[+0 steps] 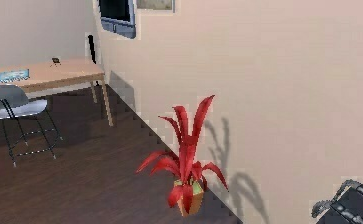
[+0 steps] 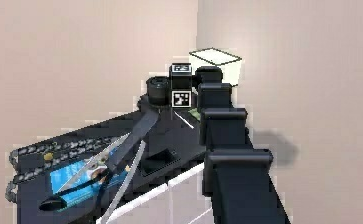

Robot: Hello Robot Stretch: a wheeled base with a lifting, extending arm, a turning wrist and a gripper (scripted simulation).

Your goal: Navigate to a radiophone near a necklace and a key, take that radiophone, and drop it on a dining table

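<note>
You're likely at the pick-up: the gripper reaches out above a dark table. You cannot tell its grip or whether it holds anything. The radiophone should be among the clutter there. Next: secure it, then lift.

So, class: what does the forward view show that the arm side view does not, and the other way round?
Forward view: a red-leaved potted plant, a wooden table with a grey chair, a screen on the wall. Arm side view: the arm with white marker squares, a pale box in the corner, a dark surface bearing a blue object. Shared: plain beige wall; perhaps the dark shape at the forward view's bottom right is that dark surface.
</note>
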